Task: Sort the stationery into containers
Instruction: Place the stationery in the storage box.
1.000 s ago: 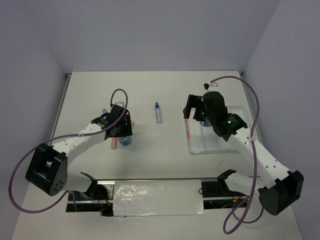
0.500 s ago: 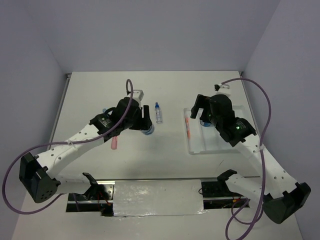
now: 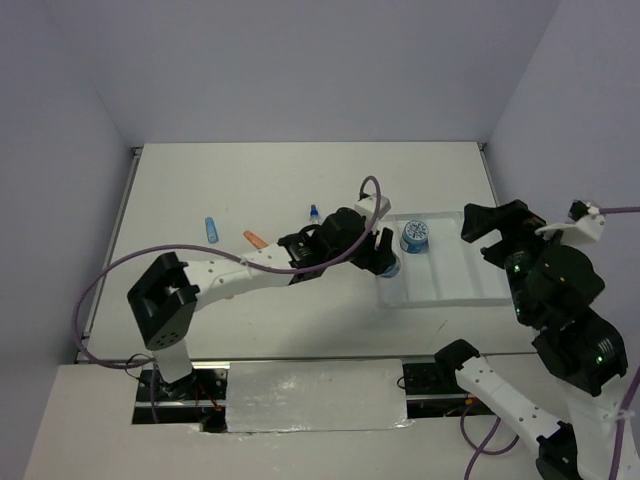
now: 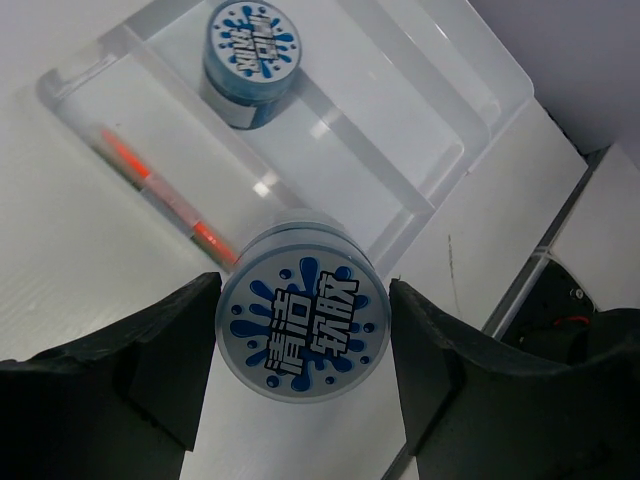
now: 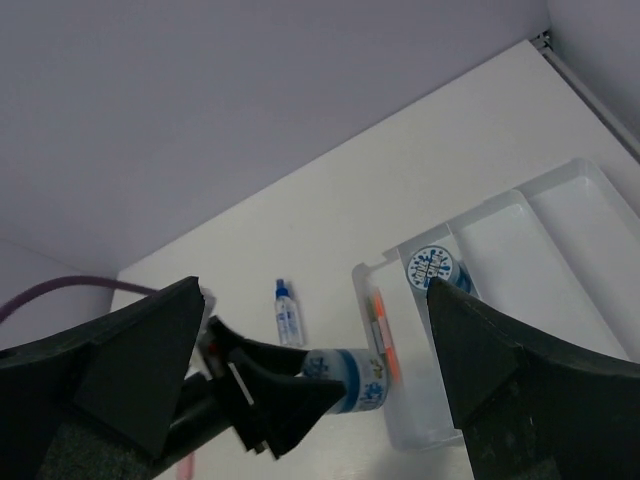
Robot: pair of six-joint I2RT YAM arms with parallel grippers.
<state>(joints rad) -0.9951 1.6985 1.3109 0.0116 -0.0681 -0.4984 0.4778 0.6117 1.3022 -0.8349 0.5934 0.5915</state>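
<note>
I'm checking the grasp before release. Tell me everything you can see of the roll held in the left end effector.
The roll is a short, plastic-looking cylinder with a blue rim and a blue-and-white face printed with splashes and characters. The left end effector is shut on it, one black finger on each side, printed face toward the wrist camera. It is at the left edge of the white tray, beside the compartment holding the orange pen. Whether it touches the tray cannot be told.

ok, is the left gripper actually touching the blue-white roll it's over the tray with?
Touching. The left wrist view shows the left gripper pinching the roll, with a finger flush against each side and no gap.
</note>
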